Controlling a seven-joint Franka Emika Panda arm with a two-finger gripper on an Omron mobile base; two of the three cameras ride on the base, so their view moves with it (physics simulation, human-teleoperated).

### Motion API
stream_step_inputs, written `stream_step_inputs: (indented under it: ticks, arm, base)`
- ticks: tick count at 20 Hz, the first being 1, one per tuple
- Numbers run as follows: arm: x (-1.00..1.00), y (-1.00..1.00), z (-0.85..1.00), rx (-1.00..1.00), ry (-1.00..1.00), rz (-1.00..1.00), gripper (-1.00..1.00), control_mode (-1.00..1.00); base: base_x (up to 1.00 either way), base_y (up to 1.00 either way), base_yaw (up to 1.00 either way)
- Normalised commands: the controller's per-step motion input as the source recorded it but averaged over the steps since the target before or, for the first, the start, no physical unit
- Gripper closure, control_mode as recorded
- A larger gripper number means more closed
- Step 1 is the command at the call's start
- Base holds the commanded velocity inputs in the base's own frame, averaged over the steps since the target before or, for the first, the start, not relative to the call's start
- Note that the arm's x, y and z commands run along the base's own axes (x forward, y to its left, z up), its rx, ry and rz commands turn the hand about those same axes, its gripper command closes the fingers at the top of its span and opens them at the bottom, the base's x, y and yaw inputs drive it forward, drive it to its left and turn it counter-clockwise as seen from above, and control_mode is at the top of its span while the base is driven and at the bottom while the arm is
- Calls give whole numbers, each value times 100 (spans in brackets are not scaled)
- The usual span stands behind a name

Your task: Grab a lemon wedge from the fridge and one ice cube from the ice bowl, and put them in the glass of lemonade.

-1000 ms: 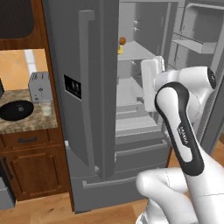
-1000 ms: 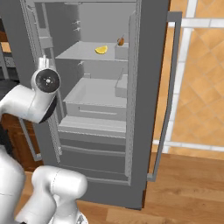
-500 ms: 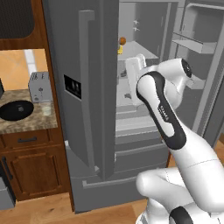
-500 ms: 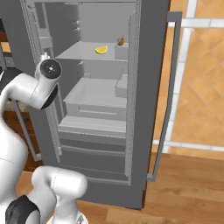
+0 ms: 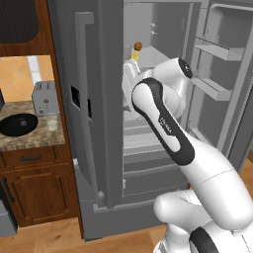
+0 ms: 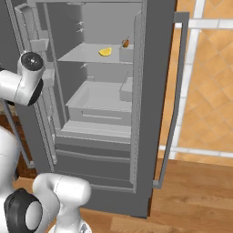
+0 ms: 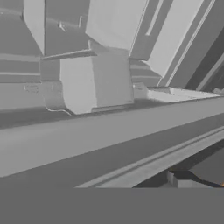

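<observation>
The fridge stands with both upper doors open. On its upper shelf lies the lemon wedge, bright yellow, also seen in the left base view as the lemon wedge just above my hand. My white hand is at the inner side of the open left door; its fingers are hidden behind the wrist and the door edge. The ice bowl sits on the counter at the left. The glass of lemonade stands beside it. The hand view looks along grey shelves and drawer fronts, tilted.
A small orange ball rests at the shelf's right end, close to the wedge. A grey toaster stands behind the glass. The open left door and the right door's bins flank my arm.
My arm has swung left and pushed the left door further open, and the hand now sits at that door. The wedge and the ball have not moved.
</observation>
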Motion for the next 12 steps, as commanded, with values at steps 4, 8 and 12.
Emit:
stream_step_inputs:
  ticks: [4, 8, 12]
  arm:
    - [0, 100, -13, -14, 0, 15, -100, -100]
    - [-8, 100, -21, -15, -1, 16, -100, -100]
    - [-22, 95, -1, -16, -1, 11, -100, -100]
  base:
    - [0, 0, 0]
    - [0, 0, 0]
    - [0, 0, 0]
